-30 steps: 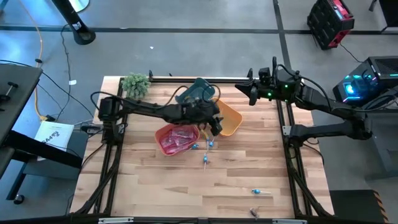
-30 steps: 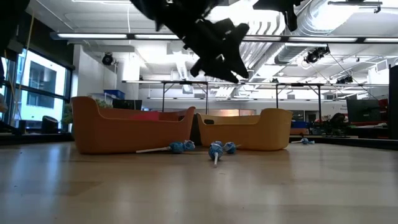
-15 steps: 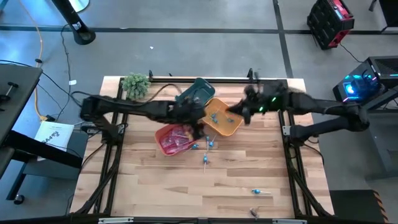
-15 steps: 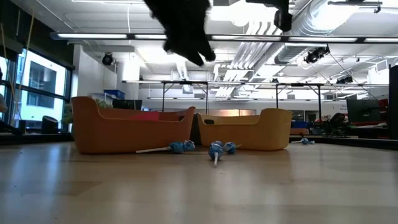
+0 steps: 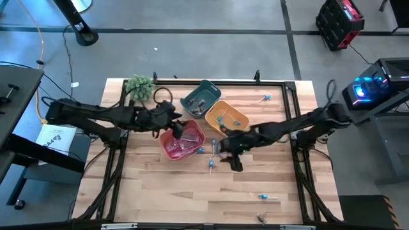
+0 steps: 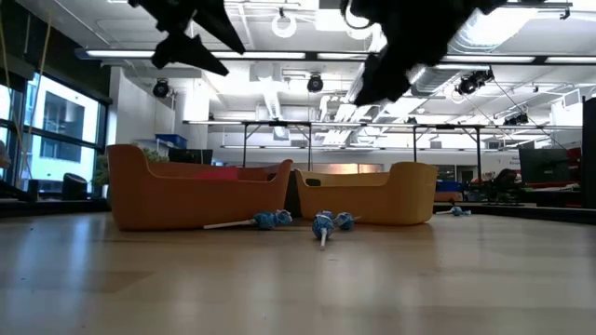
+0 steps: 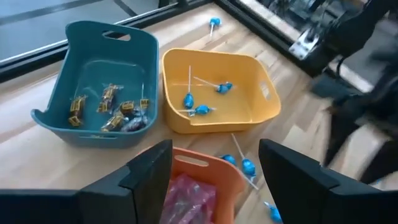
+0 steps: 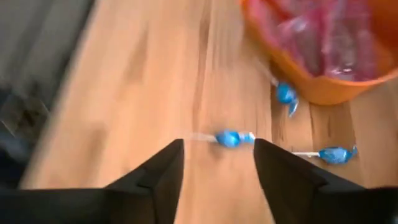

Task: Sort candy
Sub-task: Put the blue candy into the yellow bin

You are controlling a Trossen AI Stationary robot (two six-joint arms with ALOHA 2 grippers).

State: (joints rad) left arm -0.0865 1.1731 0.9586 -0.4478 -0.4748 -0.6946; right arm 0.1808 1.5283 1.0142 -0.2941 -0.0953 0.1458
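1. Here, the right gripper (image 8: 217, 163) hangs with fingers apart; a lollipop (image 8: 229, 138) lies on the counter (image 8: 143, 93) just ahead between them.
2. Lower straight, centre the wrapped head, then close.
3. The left gripper (image 7: 214, 171), fingers apart, waits above the red bin (image 7: 205, 180).

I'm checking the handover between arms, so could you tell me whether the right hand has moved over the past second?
Yes. The right hand has swung from the table's far edge down past the orange bin to the loose lollipops.
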